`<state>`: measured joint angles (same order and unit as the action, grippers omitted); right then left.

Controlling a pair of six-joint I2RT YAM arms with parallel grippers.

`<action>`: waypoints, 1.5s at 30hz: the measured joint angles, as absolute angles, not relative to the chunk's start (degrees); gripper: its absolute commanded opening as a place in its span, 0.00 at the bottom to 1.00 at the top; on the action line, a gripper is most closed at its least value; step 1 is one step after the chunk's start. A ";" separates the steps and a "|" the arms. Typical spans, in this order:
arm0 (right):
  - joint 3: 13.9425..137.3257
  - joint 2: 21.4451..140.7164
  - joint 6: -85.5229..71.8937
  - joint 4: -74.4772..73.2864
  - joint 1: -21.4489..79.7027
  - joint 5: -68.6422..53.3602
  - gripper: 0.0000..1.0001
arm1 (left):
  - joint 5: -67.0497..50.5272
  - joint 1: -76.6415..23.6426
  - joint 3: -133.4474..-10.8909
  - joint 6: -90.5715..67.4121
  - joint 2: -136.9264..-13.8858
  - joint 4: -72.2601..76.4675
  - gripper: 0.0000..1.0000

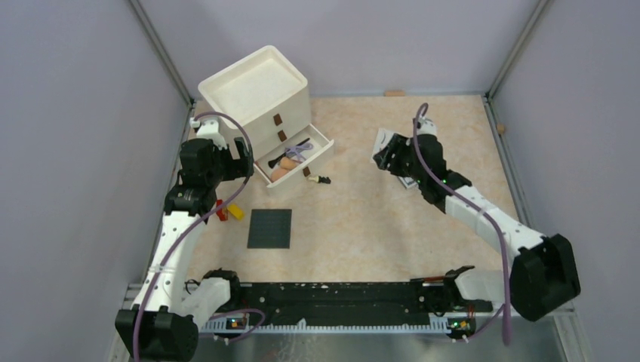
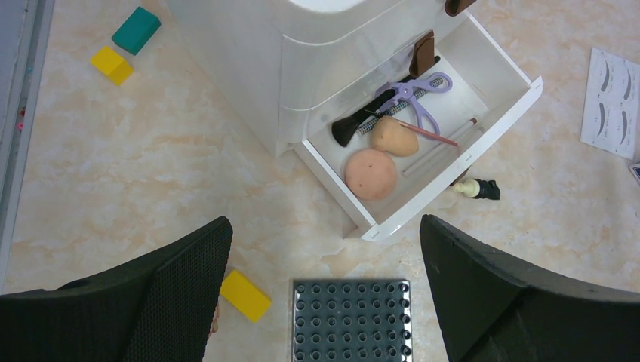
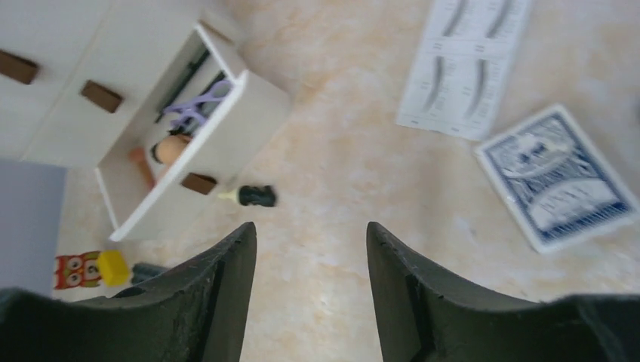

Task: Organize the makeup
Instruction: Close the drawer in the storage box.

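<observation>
The white drawer unit (image 1: 256,98) has its bottom drawer (image 2: 494,124) pulled open. Inside lie a round peach puff (image 2: 370,173), a peach sponge (image 2: 393,137), a purple curler (image 2: 411,90), a dark brush (image 2: 351,130) and a thin pencil (image 2: 430,134). A small black-and-cream tube (image 2: 477,188) lies on the table just in front of the drawer. The white false-eyelash card (image 3: 464,64) lies further right. My left gripper (image 2: 324,226) hangs open above the drawer's near corner, holding nothing. My right gripper (image 3: 309,226) is open and empty over bare table, right of the tube (image 3: 255,196).
A dark studded plate (image 2: 351,320) sits below the drawer with a yellow brick (image 2: 245,295) beside it. Green (image 2: 136,30) and yellow (image 2: 111,64) bricks lie left of the unit. A blue card box (image 3: 557,175) lies near the eyelash card. Side walls close in the table.
</observation>
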<state>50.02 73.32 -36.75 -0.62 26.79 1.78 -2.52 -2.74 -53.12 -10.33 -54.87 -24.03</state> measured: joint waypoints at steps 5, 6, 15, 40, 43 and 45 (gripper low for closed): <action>44.49 63.44 -35.51 -10.11 20.58 8.19 0.63 | -2.55 -2.74 -53.12 -10.33 -54.87 -24.01 0.99; 43.11 61.63 -35.68 -11.51 18.02 8.86 0.65 | -2.57 -2.74 -53.12 -10.33 -54.87 -24.03 0.99; 37.36 56.75 -40.27 -18.94 -4.58 12.95 0.76 | -2.74 -2.74 -53.12 -10.33 -54.87 -24.03 0.99; 35.55 79.64 -40.62 -5.08 -13.17 -3.68 0.51 | -3.18 -2.74 -53.12 -10.33 -54.89 -24.03 0.99; 34.37 79.64 -41.34 -2.33 -7.44 -4.27 0.49 | -3.18 -2.74 -53.12 -10.33 -54.89 -24.03 0.99; 33.71 79.64 -42.28 -0.69 -1.02 -4.01 0.49 | -3.16 -2.74 -53.12 -10.33 -54.89 -24.03 0.99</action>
<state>33.71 79.64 -42.28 -0.69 -1.02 -4.01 -3.16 -2.74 -53.12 -10.33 -54.89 -24.03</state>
